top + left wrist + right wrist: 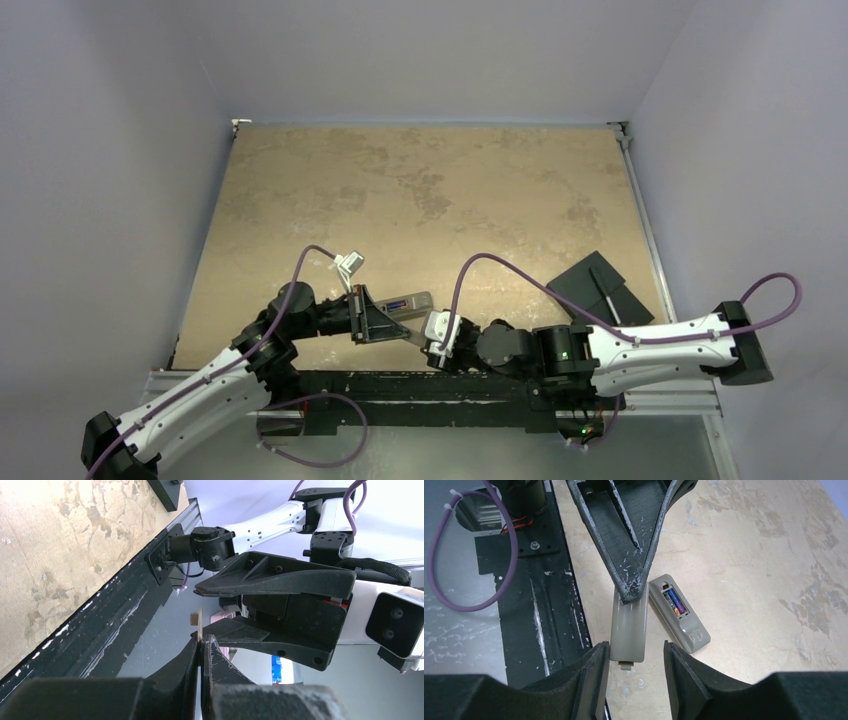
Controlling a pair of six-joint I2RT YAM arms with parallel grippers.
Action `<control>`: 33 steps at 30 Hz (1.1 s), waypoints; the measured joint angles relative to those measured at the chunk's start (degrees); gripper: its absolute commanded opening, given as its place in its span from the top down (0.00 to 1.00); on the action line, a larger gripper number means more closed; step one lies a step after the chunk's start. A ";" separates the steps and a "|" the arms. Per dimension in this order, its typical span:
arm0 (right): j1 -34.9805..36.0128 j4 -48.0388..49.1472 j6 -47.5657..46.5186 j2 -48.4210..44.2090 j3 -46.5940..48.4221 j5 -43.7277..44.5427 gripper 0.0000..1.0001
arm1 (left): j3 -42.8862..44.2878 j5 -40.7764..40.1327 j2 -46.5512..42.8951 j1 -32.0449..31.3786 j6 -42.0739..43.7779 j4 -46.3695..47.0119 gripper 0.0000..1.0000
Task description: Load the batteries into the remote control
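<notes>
The remote control point(684, 625) lies grey underside up on the table, its recess uncovered with the batteries point(675, 603) lying in it, purple showing. My left gripper point(631, 592) reaches in from the side and is shut on one end of the flat grey cover piece point(628, 625), held just in front of the remote. In the left wrist view the cover point(200, 622) sticks out edge-on from that shut left gripper point(202, 641). My right gripper point(636, 655) is open, its jaws either side of the cover's tabbed end, the left jaw close to it, a gap on the right.
A larger flat black slab point(598, 290) lies at the right of the table. The black rail point(549, 610) along the table's near edge runs just in front of the cover. Both grippers meet near the front centre point(405, 325), over the tan tabletop point(430, 190).
</notes>
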 measured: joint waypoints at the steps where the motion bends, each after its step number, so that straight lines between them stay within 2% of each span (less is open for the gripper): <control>1: 0.00 0.04 -0.02 0.04 0.02 -0.02 0.52 | -0.07 0.07 0.00 0.00 0.00 0.13 1.00; 9: 0.04 0.07 0.00 0.37 0.04 -0.26 0.59 | -0.33 0.11 -0.04 0.00 0.00 0.90 1.00; 17: 0.11 -0.24 0.04 0.81 0.24 -0.35 0.81 | -0.76 0.15 0.20 0.02 0.02 1.77 1.00; 24: 0.11 -0.72 0.09 0.81 0.24 -0.31 0.89 | -0.85 0.52 1.31 0.02 0.00 2.56 1.00; 26: 0.11 -0.74 0.13 0.81 0.24 -0.31 0.89 | -0.85 0.52 1.40 0.02 0.02 2.54 0.86; 28: 0.11 -0.70 0.17 0.79 0.24 -0.26 0.89 | -0.85 0.52 1.57 0.00 0.24 2.47 0.65; 29: 0.11 -0.66 0.22 0.79 0.24 -0.26 0.89 | -0.85 0.57 1.75 0.00 0.42 2.40 0.59; 33: 0.09 -0.81 1.25 0.79 0.26 0.00 0.89 | -0.79 0.37 2.89 0.00 2.16 -0.02 0.53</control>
